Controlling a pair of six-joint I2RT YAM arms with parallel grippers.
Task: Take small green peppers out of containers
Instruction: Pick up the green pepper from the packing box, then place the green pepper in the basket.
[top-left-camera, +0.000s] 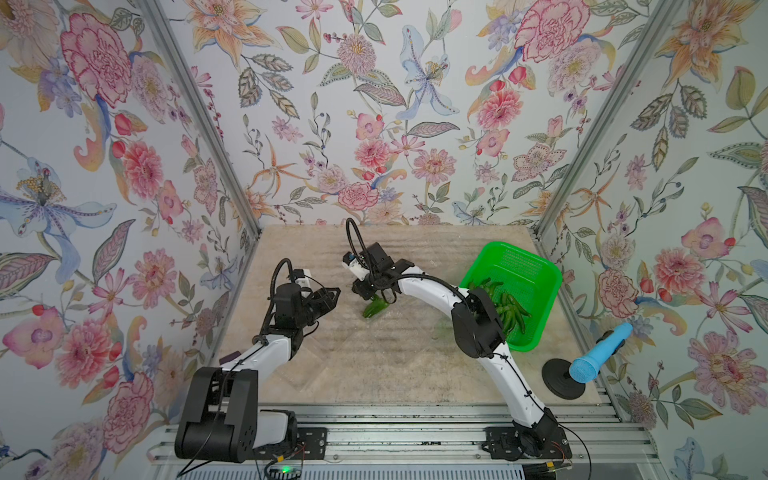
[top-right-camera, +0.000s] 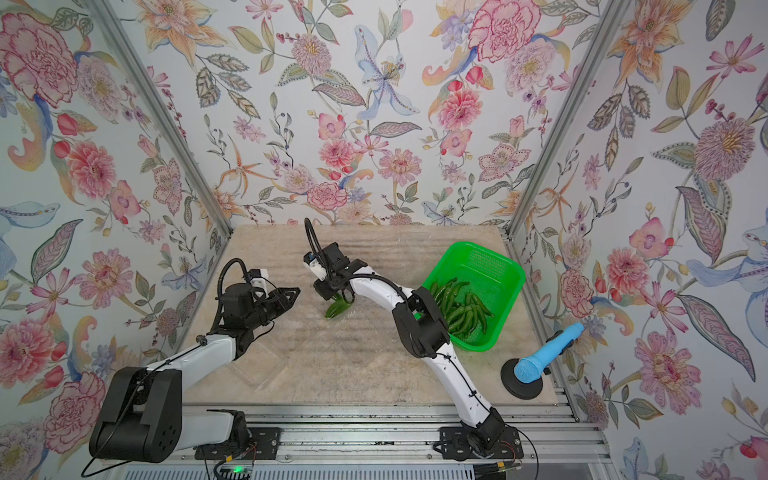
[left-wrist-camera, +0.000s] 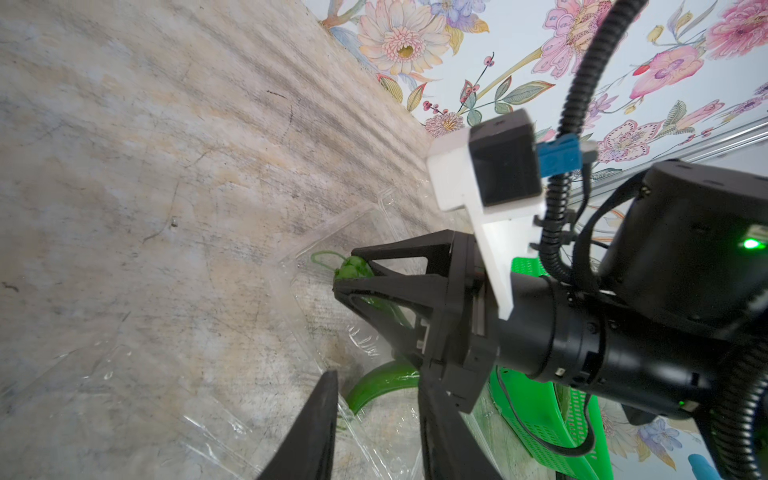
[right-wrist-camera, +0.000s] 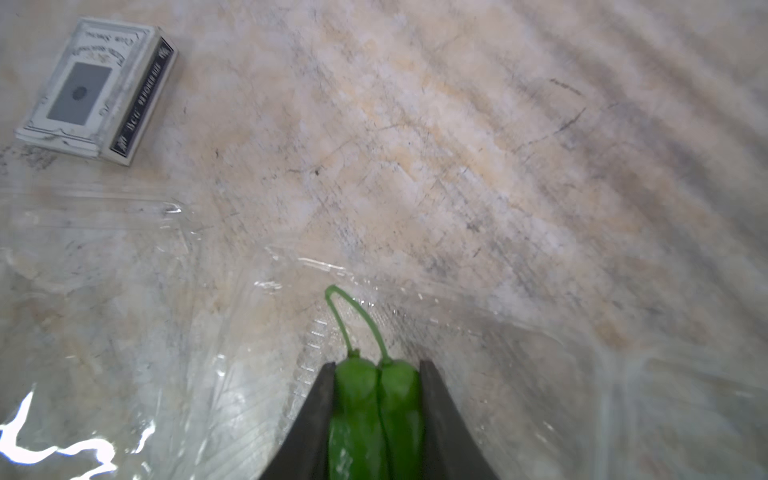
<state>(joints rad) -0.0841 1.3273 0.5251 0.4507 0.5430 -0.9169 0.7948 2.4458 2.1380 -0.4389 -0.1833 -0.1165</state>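
Right pincer (right-wrist-camera: 377, 365) is clamped on a pair of slim, glossy green peppers (right-wrist-camera: 376, 399), one black finger pressed on each outer side. The pair runs lengthwise along the fingers, with the thin curled stems poking out past the fingertips. In both top views the bodies stick out under the pincer (top-left-camera: 376, 297), low over the middle of the mottled beige desk (top-left-camera: 415, 365).

Beneath them sits a clear, thin plastic clamshell container (right-wrist-camera: 519, 353), so see-through that only its glinting rim gives it away. I judge the pair is barely lifted out of it, if at all.

Now the relation that matters: the bright green perforated plastic basket (top-left-camera: 519, 266) lies well off to the right of this pincer, beside the right arm's own elbow, with a heap of green peppers (top-right-camera: 461, 307) piled in it. The right arm has the load and is the nearer one, so it looks like a lift and a swing back to the right.

Left pincer (top-left-camera: 330, 294) hangs just beside the right one and points at it. In its wrist view the fingers (left-wrist-camera: 324, 415) stand apart with nothing solid between them, only clear plastic and a curved green tail, probably of the held pair. More empty clear containers (top-right-camera: 266, 365) lie near the left arm.
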